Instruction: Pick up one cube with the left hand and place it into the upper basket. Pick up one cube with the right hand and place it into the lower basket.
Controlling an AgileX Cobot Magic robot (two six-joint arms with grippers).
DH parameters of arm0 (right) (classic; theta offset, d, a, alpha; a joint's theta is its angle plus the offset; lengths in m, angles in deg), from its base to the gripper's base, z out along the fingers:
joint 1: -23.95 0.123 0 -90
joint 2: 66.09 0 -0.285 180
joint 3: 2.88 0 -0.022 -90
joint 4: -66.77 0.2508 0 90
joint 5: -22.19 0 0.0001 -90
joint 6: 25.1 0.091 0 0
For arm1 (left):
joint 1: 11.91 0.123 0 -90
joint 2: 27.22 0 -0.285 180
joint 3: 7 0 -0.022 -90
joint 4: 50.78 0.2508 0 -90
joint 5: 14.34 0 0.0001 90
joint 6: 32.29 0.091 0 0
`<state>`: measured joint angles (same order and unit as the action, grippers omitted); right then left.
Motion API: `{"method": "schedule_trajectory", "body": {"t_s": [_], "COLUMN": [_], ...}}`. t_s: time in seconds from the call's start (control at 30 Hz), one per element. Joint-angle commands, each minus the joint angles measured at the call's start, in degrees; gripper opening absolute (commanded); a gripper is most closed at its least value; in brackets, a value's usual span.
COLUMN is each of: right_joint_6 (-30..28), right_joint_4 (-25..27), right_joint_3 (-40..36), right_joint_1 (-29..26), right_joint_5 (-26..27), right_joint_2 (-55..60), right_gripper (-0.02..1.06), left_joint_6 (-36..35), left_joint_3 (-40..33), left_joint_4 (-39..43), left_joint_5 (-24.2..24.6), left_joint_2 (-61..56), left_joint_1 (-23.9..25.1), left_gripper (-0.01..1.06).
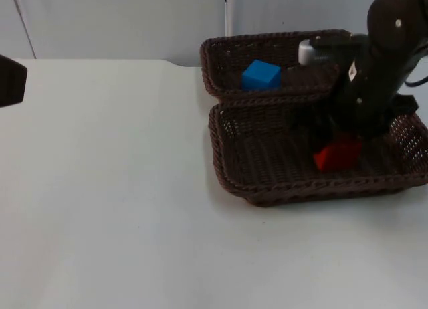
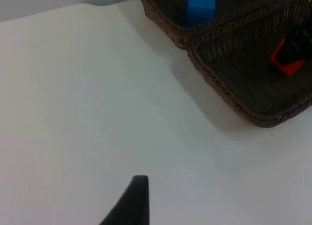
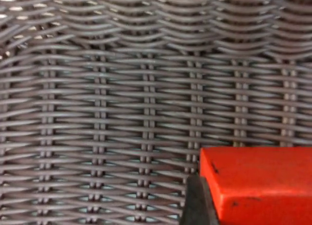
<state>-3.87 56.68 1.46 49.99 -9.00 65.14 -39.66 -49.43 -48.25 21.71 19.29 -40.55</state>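
Right now the white table (image 1: 120, 188) is carrying two brown woven baskets that are touching each other: the lower basket (image 1: 267, 188) nearer the camera and the upper basket (image 1: 221, 61) against the grey wall. Over the lower basket the right arm is reaching down, and the right gripper (image 1: 341, 147) is sitting low inside it with its fingers (image 3: 195, 205) pressing against the red cube (image 3: 258, 186), which looks to be at or just above the woven floor. Whether that hold is firm or already loosening I cannot tell. The blue cube (image 1: 261, 75) is lying in the upper basket. The left gripper (image 2: 131, 200) is waiting well apart over bare table; it is wide open. One risk: if the fingers are lifting while dragging on the cube, it could tip or catch in the weave.
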Motion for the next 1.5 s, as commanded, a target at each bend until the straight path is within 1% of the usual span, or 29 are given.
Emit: {"method": "schedule_trajectory", "body": {"t_s": [0.0,0.07,0.13,0.17,0.23,0.3,0.33,0.37,0.4,0.47,0.5,0.57,0.6,0.83,1.0,1.03,1.1,1.17,1.47], "right_joint_6": [-0.29,-0.29,-0.29,-0.29,-0.29,-0.29,-0.29,-0.29,-0.29,-0.29,-0.29,-0.29,-0.29,-0.29,-0.29,-0.29,-0.34,-1.64,-2.49], "right_joint_4": [-0.11,-0.11,-0.11,-0.11,-0.11,-0.11,-0.11,-0.11,-0.11,-0.11,-0.11,-0.11,-0.23,-0.23,-0.13,-0.13,-0.13,-0.13,-0.02], "right_joint_3": [0.65,0.65,0.65,0.65,0.65,0.65,0.65,0.65,0.65,0.65,0.65,0.65,0.65,0.65,0.65,0.65,0.65,0.65,0.65], "right_joint_1": [-0.21,-0.21,-0.21,-0.21,-0.21,-0.21,-0.21,-0.21,-0.21,-0.21,-0.21,-0.21,-0.21,-0.21,-0.21,-0.21,-0.21,-0.21,-0.21], "right_joint_5": [1.59,1.84,1.84,1.84,1.99,1.99,1.99,1.99,1.99,1.99,1.99,1.88,1.49,-1.86,-6.99,-6.99,-8.69,-9.83,-12.35], "right_joint_2": [0.27,0.96,1.18,1.18,1.18,1.18,1.18,1.18,1.18,0.85,0.85,0.39,-0.03,-3.79,-10.51,-10.51,-12.74,-14.75,-17.02], "right_gripper": [0.00,0.01,0.08,0.08,0.20,0.34,0.34,0.42,0.51,0.65,0.65,0.74,0.76,0.76,0.76,0.76,0.76,0.76,0.76], "left_joint_6": [-0.33,-0.33,-0.33,-0.33,-0.33,-0.33,-0.33,-0.33,-0.33,-0.33,-0.33,-0.33,-0.33,-0.33,-0.33,-0.33,-0.33,-0.33,-0.33], "left_joint_3": [-0.27,-0.27,-0.27,-0.27,-0.27,-0.27,-0.27,-0.27,-0.27,-0.27,-0.27,-0.27,-0.27,-0.27,-0.27,-0.27,-0.27,-0.27,-0.27], "left_joint_4": [-0.47,-0.47,-0.47,-0.47,-0.47,-0.47,-0.47,-0.47,-0.47,-0.47,-0.47,-0.47,-0.47,-0.47,-0.47,-0.47,-0.47,-0.47,-0.47], "left_joint_5": [-0.75,-0.75,-0.75,-0.75,-0.75,-0.75,-0.75,-0.75,-0.75,-0.75,-0.75,-0.89,-0.89,-0.89,-0.89,-0.89,-0.89,-0.89,-0.89], "left_joint_2": [-0.41,-0.41,-0.41,-0.41,-0.41,-0.41,-0.41,-0.41,-0.41,-0.41,-0.41,-0.41,-0.41,-0.41,-0.41,-0.41,-0.41,-0.41,-0.41], "left_joint_1": [-0.36,-0.36,-0.36,-0.36,-0.36,-0.36,-0.36,-0.36,-0.36,-0.36,-0.36,-0.36,-0.36,-0.36,-0.36,-0.36,-0.36,-0.36,-0.36], "left_gripper": [1.05,1.05,1.05,1.05,1.05,1.05,1.05,1.05,1.05,1.05,1.05,1.05,1.05,1.05,1.05,1.05,1.05,1.05,1.05]}}
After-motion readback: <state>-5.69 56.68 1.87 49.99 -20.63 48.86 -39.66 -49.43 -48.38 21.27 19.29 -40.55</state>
